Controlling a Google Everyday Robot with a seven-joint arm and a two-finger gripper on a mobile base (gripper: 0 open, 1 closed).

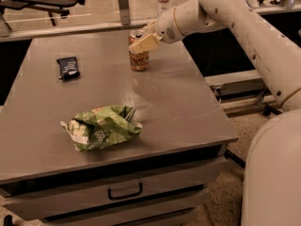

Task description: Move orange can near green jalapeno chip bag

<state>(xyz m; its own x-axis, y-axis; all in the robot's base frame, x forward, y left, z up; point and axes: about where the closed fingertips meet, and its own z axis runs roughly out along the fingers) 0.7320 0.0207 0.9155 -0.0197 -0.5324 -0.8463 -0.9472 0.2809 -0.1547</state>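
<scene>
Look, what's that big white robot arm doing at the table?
The robot's one arm reaches over the grey table, and its hand is at the top of the orange can, which stands upright near the back edge. The crumpled green chip bag lies near the front, well apart from the can, so the can is not yet beside it. A small dark packet lies at the left.
</scene>
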